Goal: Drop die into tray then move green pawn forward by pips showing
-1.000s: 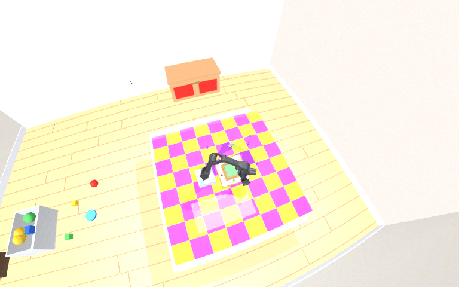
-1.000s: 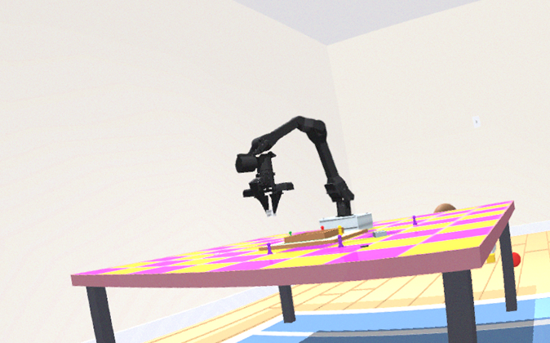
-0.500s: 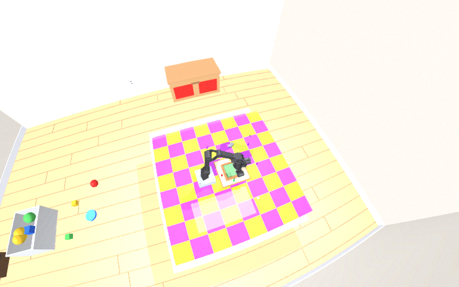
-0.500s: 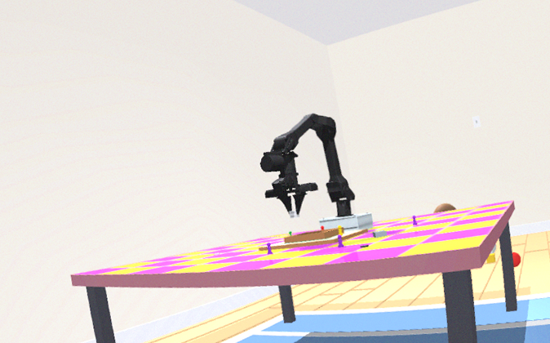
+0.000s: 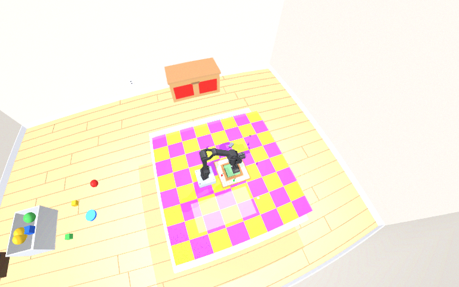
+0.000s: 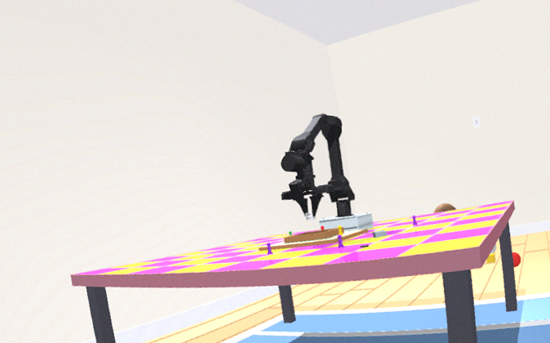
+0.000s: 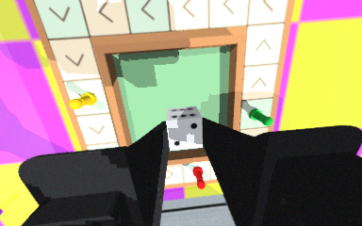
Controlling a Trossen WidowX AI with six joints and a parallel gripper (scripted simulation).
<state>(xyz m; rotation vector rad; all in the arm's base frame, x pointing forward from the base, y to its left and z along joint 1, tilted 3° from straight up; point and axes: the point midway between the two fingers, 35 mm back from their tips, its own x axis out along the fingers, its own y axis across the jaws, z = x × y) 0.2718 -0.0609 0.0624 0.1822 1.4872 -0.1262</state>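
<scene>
My gripper (image 7: 183, 124) (image 6: 310, 215) is shut on the die (image 7: 184, 128), held above the tray. The die shows six pips on one face and two on another in the wrist view. The tray (image 7: 176, 40) has a brown rim and a green floor, and sits inside the ring of arrow squares. The green pawn (image 7: 260, 117) (image 5: 233, 180) (image 6: 290, 233) stands on a square right of the tray in the wrist view. The yellow pawn (image 7: 83, 100) (image 6: 340, 230) stands on a square to its left. The red pawn (image 7: 199, 177) (image 5: 222, 175) stands on the side near the arm's base.
Purple pawns (image 6: 269, 248) (image 6: 339, 241) (image 6: 414, 220) stand on the checkered table outside the board. A small grey block (image 6: 379, 234) (image 5: 230, 145) lies beside the board. The arm's pale base (image 5: 205, 181) (image 6: 345, 221) stands next to the board.
</scene>
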